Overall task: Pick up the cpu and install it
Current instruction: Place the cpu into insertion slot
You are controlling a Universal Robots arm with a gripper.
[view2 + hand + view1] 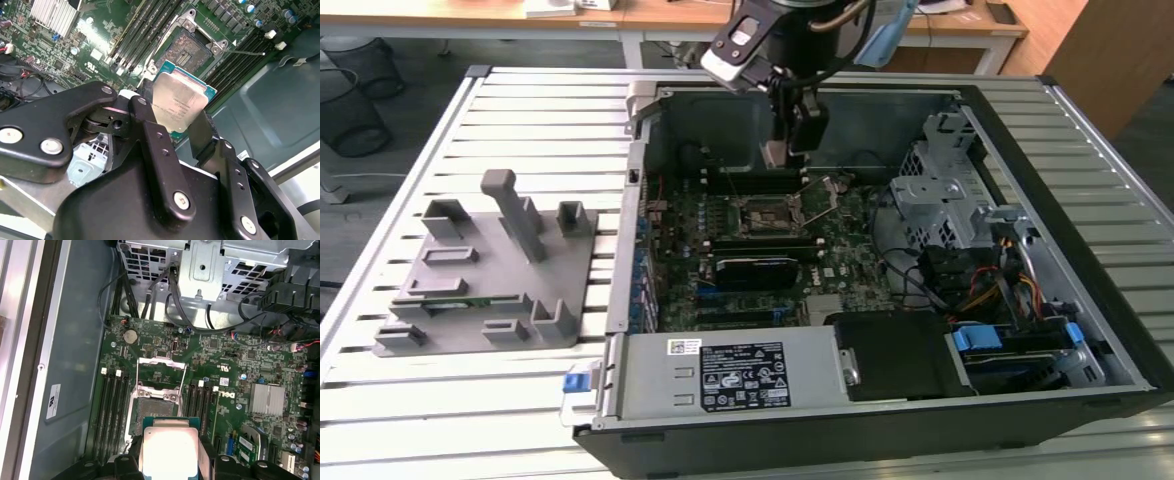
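Second wrist view: cpu (180,100) tight in the clenched pincer (175,117), aloft near the open socket frame (189,50).

My hand (794,150) hangs inside the open case (634,250), cpu (181,100) pinched btwn the fingers, above the socket (157,407). Socket lies bare, so the way straight down is free. Its plate (161,371) stands flipped up on the drive-cage side, & the lever (247,51) juts out over the RAM slots (112,410). Slots flank the socket both sides, low. Drive cage (941,190) w/ cables (150,295) crowds the exterior view's right. Back wall (881,115) is close behind my hand. Black module (754,270) sits near the socket, toward the front. Case top is open, w/ room above.
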